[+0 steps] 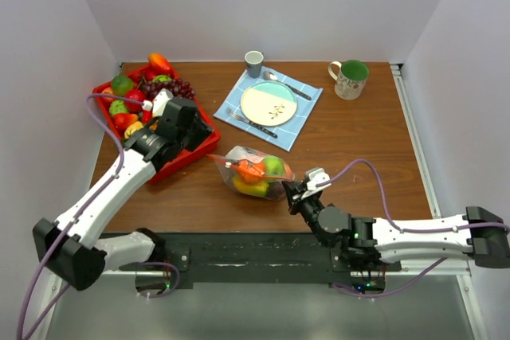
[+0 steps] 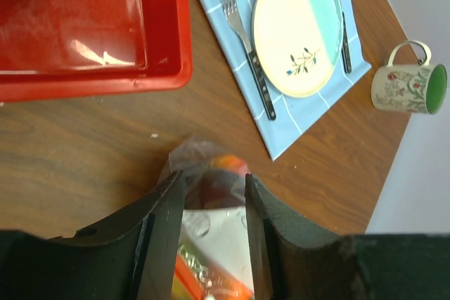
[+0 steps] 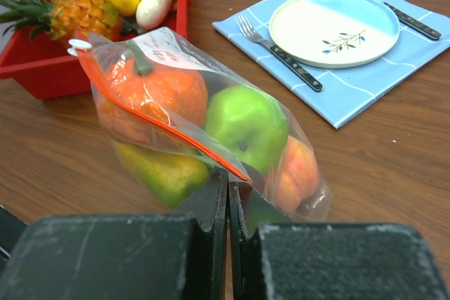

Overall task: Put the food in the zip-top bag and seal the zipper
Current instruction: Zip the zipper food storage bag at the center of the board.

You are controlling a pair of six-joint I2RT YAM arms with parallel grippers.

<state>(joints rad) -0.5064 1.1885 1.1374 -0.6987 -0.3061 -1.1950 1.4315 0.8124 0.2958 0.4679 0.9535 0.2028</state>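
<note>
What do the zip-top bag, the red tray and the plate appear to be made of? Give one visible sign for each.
The zip-top bag looks like thin clear plastic film, glossy: it crinkles and the fruit shows through. The red tray is probably moulded hard plastic, shiny: light glares off its smooth floor. The plate is likely glazed ceramic, possibly melamine: smooth two-tone surface with a printed sprig.

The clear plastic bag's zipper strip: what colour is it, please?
Zipper strip: orange-red; best in right wrist view.
</note>
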